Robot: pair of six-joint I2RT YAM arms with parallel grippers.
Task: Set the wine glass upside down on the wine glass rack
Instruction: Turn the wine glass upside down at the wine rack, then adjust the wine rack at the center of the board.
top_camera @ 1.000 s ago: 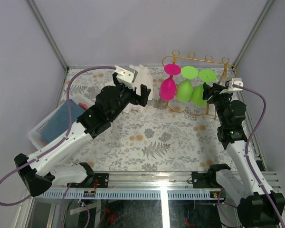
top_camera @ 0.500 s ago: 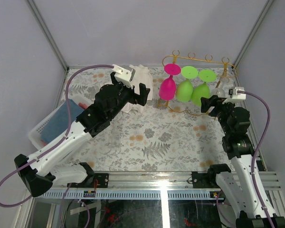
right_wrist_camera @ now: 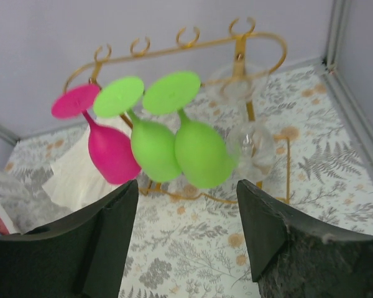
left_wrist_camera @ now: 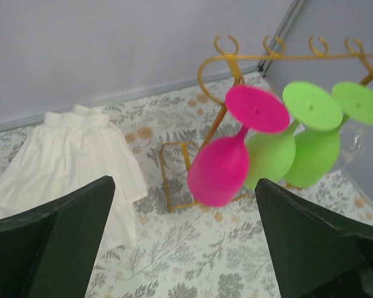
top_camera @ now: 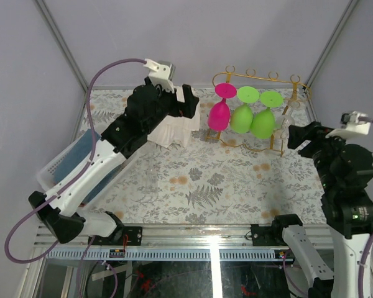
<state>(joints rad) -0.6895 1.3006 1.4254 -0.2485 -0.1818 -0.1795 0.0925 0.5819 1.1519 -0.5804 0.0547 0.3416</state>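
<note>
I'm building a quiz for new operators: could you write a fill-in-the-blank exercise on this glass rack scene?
1. The number of green glasses hanging on the wine glass rack is ____.
2. The wine glass nearest the white cloth is coloured ____.
3. The clear glass hangs with its bowl pointing ____.
4. The left gripper and right gripper both hold ____.

Missing words: two; pink; down; nothing.

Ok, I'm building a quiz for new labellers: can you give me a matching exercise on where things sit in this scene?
Things:
1 pink wine glass
2 clear wine glass
3 white cloth
4 white plastic basket

Places:
A at the table left edge
B left end of the gold rack
C right end of the rack
D lying left of the rack

Pairs: 1-B, 2-C, 3-D, 4-A
</note>
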